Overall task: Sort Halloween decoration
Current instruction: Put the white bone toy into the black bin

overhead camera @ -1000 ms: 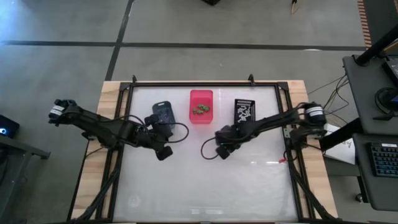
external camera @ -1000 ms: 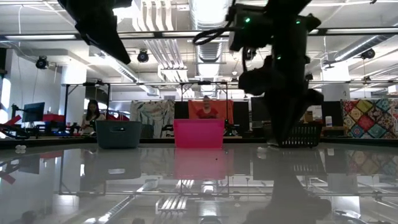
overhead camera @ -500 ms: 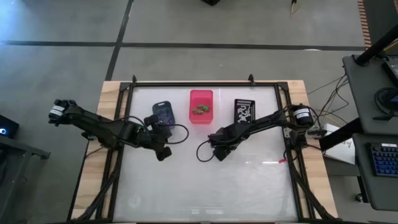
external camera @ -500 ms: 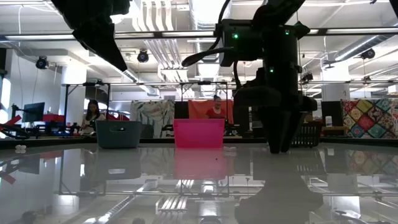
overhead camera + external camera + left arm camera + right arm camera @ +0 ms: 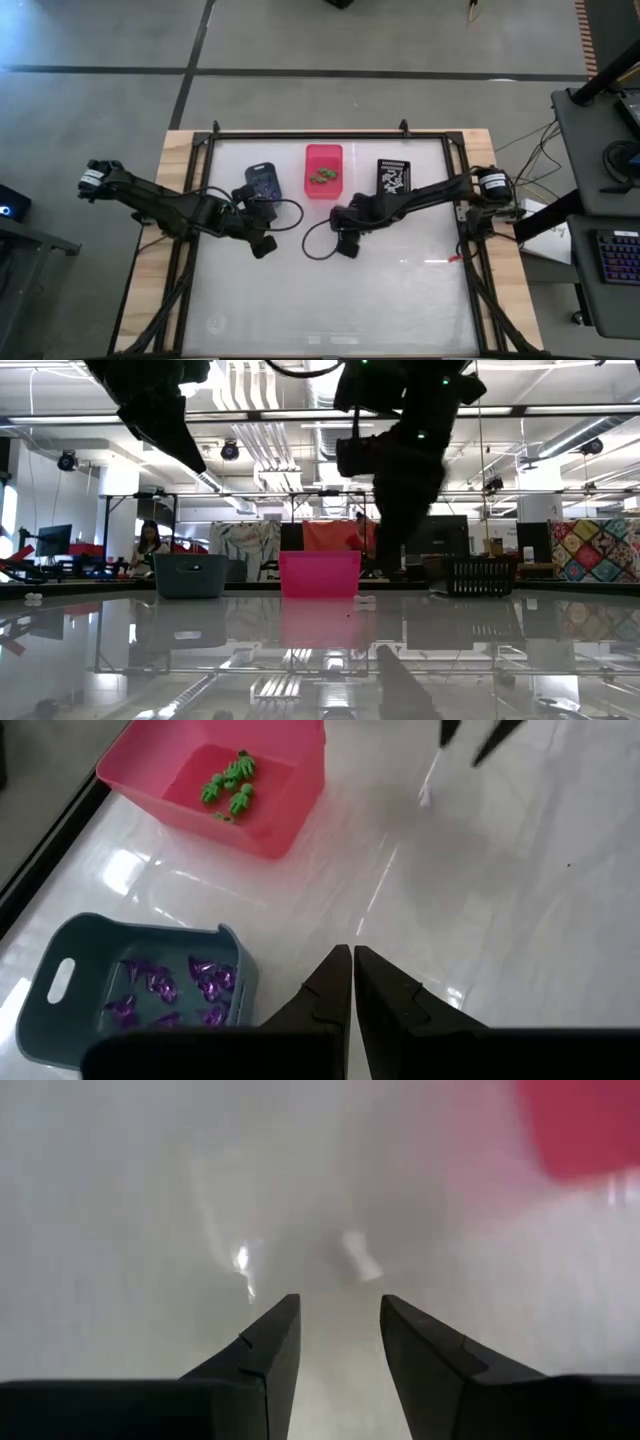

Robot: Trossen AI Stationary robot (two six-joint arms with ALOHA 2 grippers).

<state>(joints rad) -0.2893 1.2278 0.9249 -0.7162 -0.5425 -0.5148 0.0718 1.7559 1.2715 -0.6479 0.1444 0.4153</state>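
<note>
The right hand [image 5: 340,1345] hung released over the glossy white table [image 5: 400,290], a small white trinket [image 5: 357,1257] lying straight ahead beyond its fingertips, near the pink plastic bin [image 5: 215,790]. The left hand [image 5: 352,990], clenched and empty, waited farther away.

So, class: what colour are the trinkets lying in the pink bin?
Green. The trinkets in the pink bin show best in the left wrist view.

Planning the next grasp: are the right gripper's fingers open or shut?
Open. In the right wrist view the right gripper shows a clear gap between its two dark fingers, with a small white trinket on the table just ahead.
</note>
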